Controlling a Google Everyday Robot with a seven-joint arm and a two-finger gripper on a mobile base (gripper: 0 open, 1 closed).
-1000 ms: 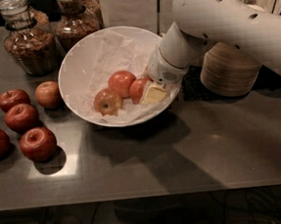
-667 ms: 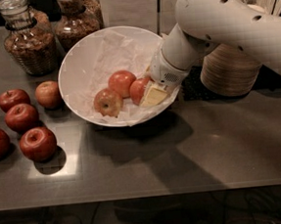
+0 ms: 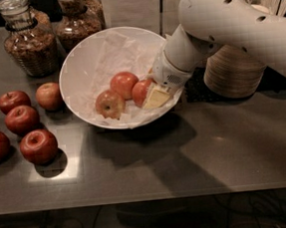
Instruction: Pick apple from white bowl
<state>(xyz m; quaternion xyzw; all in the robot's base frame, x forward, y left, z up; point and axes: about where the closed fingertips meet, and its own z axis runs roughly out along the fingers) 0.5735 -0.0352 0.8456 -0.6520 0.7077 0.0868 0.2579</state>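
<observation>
The robot's white gripper point(image 3: 155, 97) is seen low inside the wide, round white bowl lined with crumpled white paper point(image 3: 79, 66), at its right side. It is pressed against the right side of the smooth, round orange-red apple point(image 3: 141, 91), which lies in the bowl near the right wall. How wide the gripper is open, and whether the apple is held, cannot be told from this side.

Another orange-red apple point(image 3: 124, 83) is touching the first one on its left, and a yellow-patched apple point(image 3: 109, 104) lies just beside them. Dark red apples point(image 3: 22, 119) are spread on the grey table point(image 3: 211, 150), left of the bowl.

The grabbing step is judged to be in hand. Next, a firm hold is needed. Then the apple should be lifted straight up, so that the other apples and the paper are not dragged along.
</observation>
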